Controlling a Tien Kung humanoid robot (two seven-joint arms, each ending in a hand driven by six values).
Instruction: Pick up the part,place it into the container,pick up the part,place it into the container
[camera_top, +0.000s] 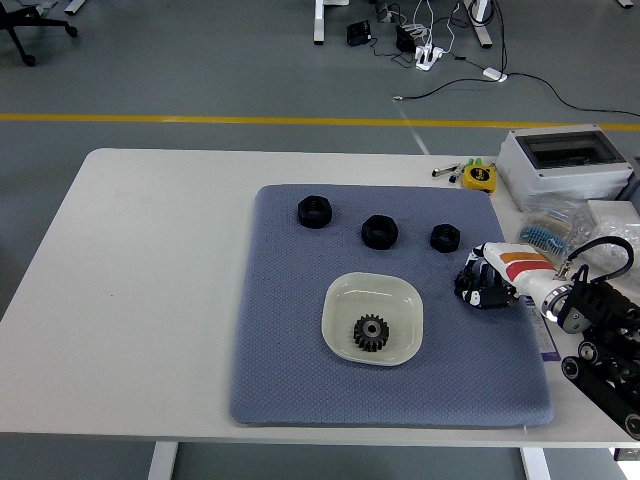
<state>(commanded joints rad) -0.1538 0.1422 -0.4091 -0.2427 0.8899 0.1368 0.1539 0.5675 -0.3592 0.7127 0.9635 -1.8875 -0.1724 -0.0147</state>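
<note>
On the white rectangular counter (150, 300) lies a blue-grey fabric mat (290, 370) with a fine dimpled weave and rounded corners, and nearly everything of the task sits on it. Near the mat's middle rests the container, a shallow off-white bowl (400, 300) of smooth, slightly glossy material, squarish with softly rounded corners; inside it, toward the near side, lies a dark metal toothed gear (371, 332) with a pale bore at its centre. Along the mat's far part three matt black nut-like parts stand in a loose row, well apart from one another: a left black part (314, 211), a middle black part (379, 230) and a smaller right black part (445, 237). The right hand (486, 283), with black fingers and a white back bearing orange and red stripes, comes in from the right edge on a black jointed arm (600, 340) and rests low over the mat's right side, between the bowl and the mat's edge, just near of the smaller part; its fingers are curled inward, and whether they enclose anything cannot be told. Beyond the mat on the far right stand a grey plastic box (565, 165) with a clear lid and a yellow tape measure (480, 177).
</note>
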